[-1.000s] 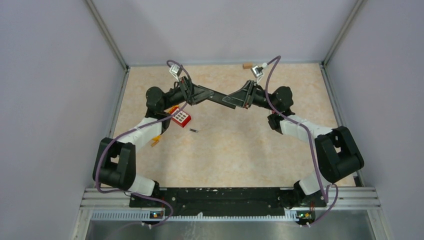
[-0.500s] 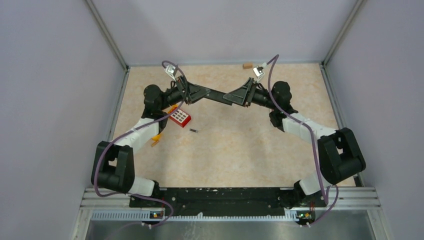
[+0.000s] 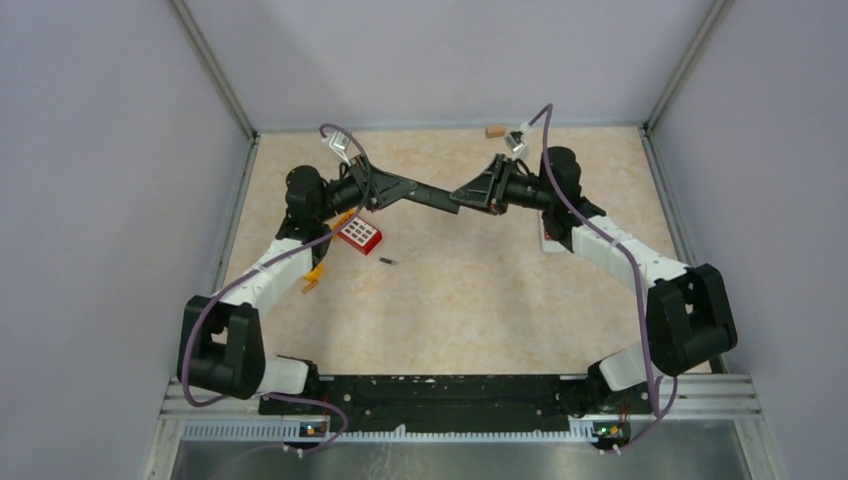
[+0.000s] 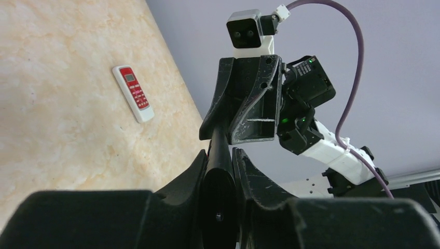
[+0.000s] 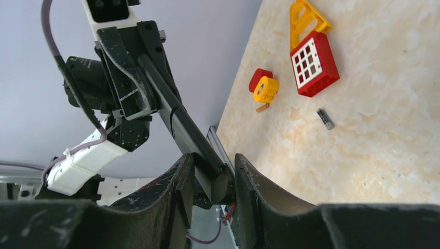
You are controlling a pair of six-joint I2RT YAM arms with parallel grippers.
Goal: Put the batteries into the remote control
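A long black remote control [image 3: 432, 195] hangs in the air over the back of the table, held by the left arm. My left gripper [image 3: 412, 190] is shut on one end of it [image 4: 218, 181]. My right gripper [image 3: 464, 197] is partly open at the other end [image 5: 176, 119], not closed on the remote. One battery [image 3: 388, 262], a tiny dark cylinder, lies on the table below; the right wrist view shows the same battery [image 5: 325, 119]. I see no other batteries.
A red-and-white block [image 3: 359, 233] with a yellow piece lies under the left arm, with an orange piece [image 3: 312, 280] nearer. A red-and-yellow block [image 5: 264, 87] sits beside them. A white-and-red remote [image 4: 133, 93] lies under the right arm. A small brown block [image 3: 493, 130] rests at the back wall.
Both grippers and the black remote have sunk slightly, and both forearms have swung outward. The battery and blocks have not moved.
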